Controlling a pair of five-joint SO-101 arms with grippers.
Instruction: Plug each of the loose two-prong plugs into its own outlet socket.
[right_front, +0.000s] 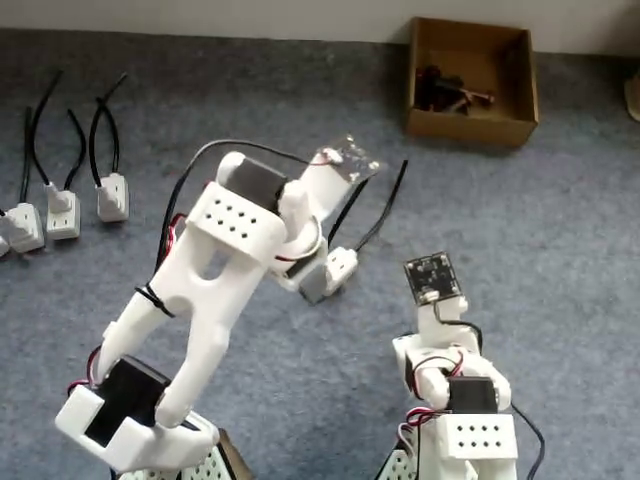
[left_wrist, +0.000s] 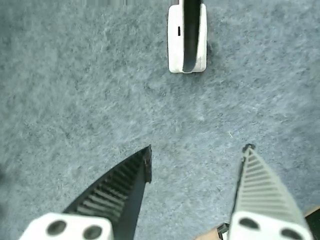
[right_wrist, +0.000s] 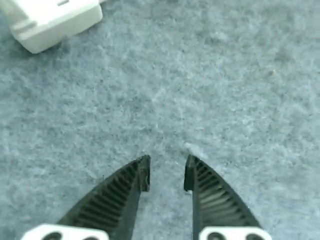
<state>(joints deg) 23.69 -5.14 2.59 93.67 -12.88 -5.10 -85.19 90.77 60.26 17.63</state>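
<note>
Near edge of the table: the right arm (right_front: 455, 390) is folded close to its base. The right gripper (right_wrist: 166, 161) points down at the grey carpet (right_front: 540, 230). Its fingers are a narrow gap apart and hold nothing. A white block (right_wrist: 50, 20) lies at the edge of its wrist view; I cannot tell what it is. Judgement: this arm is moving low over the table, its fingers closing.

Next out: the left arm (right_front: 190, 320) stretches toward the table's middle. The left gripper (left_wrist: 197, 148) is spread wide and empty, with carpet showing between the tips. The wide spread looks like preparation to straddle a body.

Just ahead of those tips, not touching them, lies an outlet block with slots in its top. It is a white body with its black cord (left_wrist: 191, 30) running along its top. It lies flat and roughly centred on the gap between the fingers.

Farther, at the table's left: four outlet blocks (right_front: 63, 213) in a row, each trailing a black lead, well apart from this one. Cannot tell whether any is already mated.

Farthest, by the wall: a cardboard box (right_front: 465, 130) holding dark parts (right_front: 450, 90).

Step in hand, as I judge it: picking up the outlet block. Nothing is gripped yet.
</note>
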